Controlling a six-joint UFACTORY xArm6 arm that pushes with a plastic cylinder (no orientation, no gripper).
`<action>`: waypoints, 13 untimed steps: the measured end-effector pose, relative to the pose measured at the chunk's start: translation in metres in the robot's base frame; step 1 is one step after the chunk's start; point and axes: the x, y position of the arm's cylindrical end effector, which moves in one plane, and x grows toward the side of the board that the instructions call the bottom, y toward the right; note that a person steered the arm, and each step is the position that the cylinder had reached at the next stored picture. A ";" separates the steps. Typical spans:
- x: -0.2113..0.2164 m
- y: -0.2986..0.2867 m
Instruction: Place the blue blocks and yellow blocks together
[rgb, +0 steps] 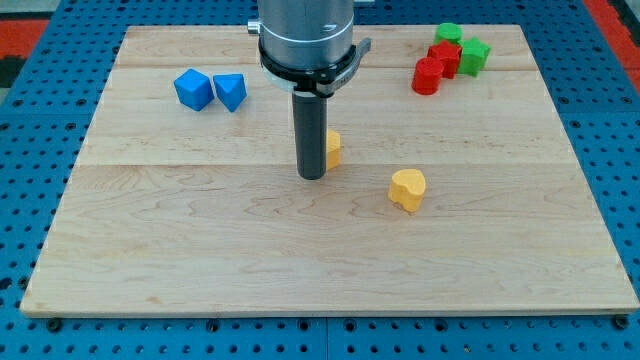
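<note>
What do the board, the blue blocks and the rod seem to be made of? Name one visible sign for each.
The board: pale wood, seemingly unvarnished or matt; grain lines and plank seams show. The two blue blocks: probably moulded plastic or painted wood; uniform saturated colour, faceted faces, slight sheen. The rod, ending at my tip beside a yellow block: dark, smooth, maybe metal or plastic; unclear.

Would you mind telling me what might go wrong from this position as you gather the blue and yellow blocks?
My tip sits right beside the partly hidden yellow block, on its left in the view, so a push could glance off it. The yellow heart-shaped block lies apart, needing its own push. The two blue blocks sit in the board's upper left part, where a hard shove might send them apart.
</note>
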 end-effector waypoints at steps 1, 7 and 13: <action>0.038 0.025; -0.175 -0.223; -0.099 -0.089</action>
